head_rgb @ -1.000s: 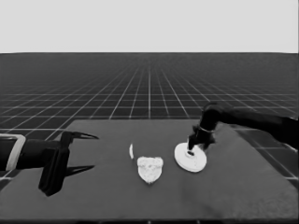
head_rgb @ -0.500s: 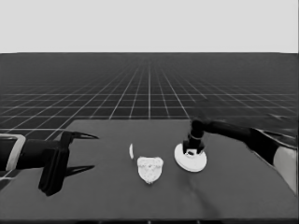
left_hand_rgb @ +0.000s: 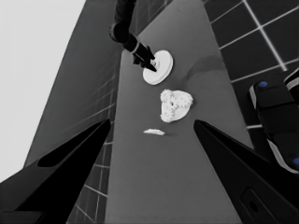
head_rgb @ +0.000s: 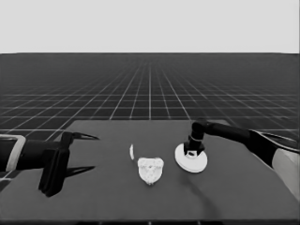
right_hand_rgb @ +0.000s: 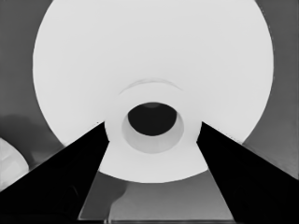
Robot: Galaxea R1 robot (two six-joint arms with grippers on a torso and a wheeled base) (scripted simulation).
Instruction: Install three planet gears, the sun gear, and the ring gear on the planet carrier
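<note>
With the gears (head_rgb: 150, 169) seated on the smaller round part, only a small thin white piece and the larger round part (head_rgb: 191, 161) remain, its hub between the right pincer's (head_rgb: 192, 151) fingers, seemingly gripped; the left pincer (head_rgb: 84, 152) waits open.

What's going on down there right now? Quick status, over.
Right gripper down at raised hub of larger white round part, jaws straddling hub. Left gripper parked over table's left end, open. Gears sit clustered on smaller round part. Nothing blocking.
</note>
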